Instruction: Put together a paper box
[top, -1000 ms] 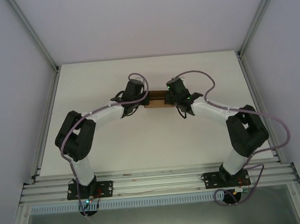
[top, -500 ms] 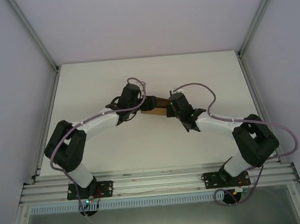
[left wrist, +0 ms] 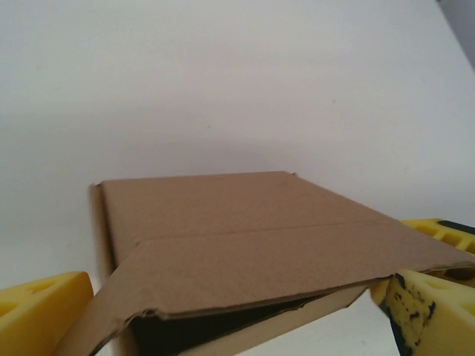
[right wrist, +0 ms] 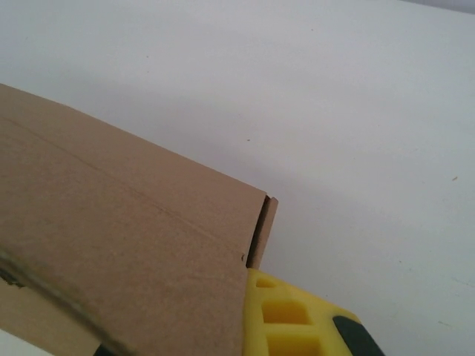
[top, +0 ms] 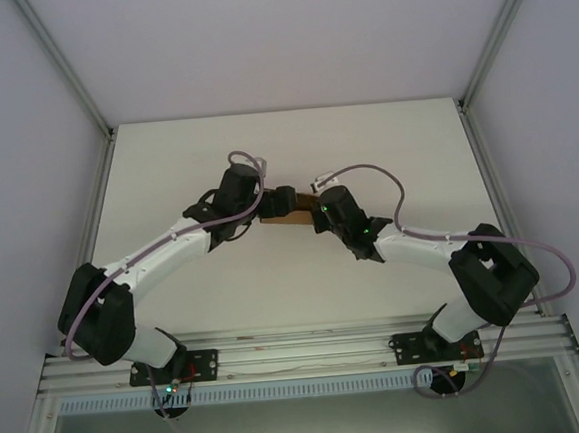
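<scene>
The paper box, brown kraft cardboard folded into a flat carton, sits at mid-table between both grippers. My left gripper is open. In the left wrist view its yellow fingers stand wide on either side of the paper box, whose top flap gapes slightly over a dark slot. My right gripper is shut on the box's right end. In the right wrist view one yellow finger presses against the cardboard panel; the other finger is hidden behind it.
White table enclosed by grey walls and aluminium frame rails. Purple cables loop above both wrists. The arm bases stand on the rail at the near edge.
My left gripper has opened and let go of the box, and its arm has stretched out higher and to the left. The right gripper moved left with the box.
</scene>
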### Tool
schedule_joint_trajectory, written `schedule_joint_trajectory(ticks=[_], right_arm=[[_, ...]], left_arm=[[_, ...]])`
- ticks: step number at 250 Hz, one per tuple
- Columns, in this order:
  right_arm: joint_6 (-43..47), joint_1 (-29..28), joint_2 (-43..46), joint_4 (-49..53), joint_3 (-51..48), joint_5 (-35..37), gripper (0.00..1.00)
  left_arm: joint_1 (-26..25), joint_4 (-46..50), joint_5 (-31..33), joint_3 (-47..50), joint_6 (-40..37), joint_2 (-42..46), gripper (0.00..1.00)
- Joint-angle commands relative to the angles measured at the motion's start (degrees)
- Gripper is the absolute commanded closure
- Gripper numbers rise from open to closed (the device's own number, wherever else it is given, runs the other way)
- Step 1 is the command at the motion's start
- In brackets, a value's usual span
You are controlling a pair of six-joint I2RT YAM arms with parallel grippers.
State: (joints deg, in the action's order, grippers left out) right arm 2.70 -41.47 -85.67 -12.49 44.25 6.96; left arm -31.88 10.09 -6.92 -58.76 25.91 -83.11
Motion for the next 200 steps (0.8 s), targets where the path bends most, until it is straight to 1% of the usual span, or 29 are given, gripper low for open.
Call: schedule_joint_trajectory(ticks=[1, 68, 107, 116, 172, 200], right_arm=[[4.50, -0.47, -0.37, -0.27, -0.31, 3.15, 1.00], [8.40, -1.92, -1.86, 0.19, -0.04, 3.85, 1.00], [8.18, -2.48, -2.59, 1.01, 0.06, 3.78, 1.00], [8.03, -2.60, -2.61, 0.98, -0.08, 3.81, 1.00], [8.01, -2.66, -2.55, 1.22, -0.59, 4.06, 0.99], [8.03, -2.69, -2.46, 1.35, -0.66, 3.15, 0.98]], left_arm=[[1.23, 6.12, 6.80, -1.52, 2.52, 2.63, 0.00], [6.39, 4.24, 3.82, 0.74, 5.31, 5.68, 0.00], [9.14, 3.46, 1.70, 1.19, 5.45, 2.98, 0.00], [9.58, 2.79, 0.82, 1.22, 6.95, 2.18, 0.00], [10.67, 2.32, -2.74, -1.23, 6.44, -3.46, 0.00], [11.11, 0.33, -4.40, -1.17, 7.19, -5.66, 0.00]])
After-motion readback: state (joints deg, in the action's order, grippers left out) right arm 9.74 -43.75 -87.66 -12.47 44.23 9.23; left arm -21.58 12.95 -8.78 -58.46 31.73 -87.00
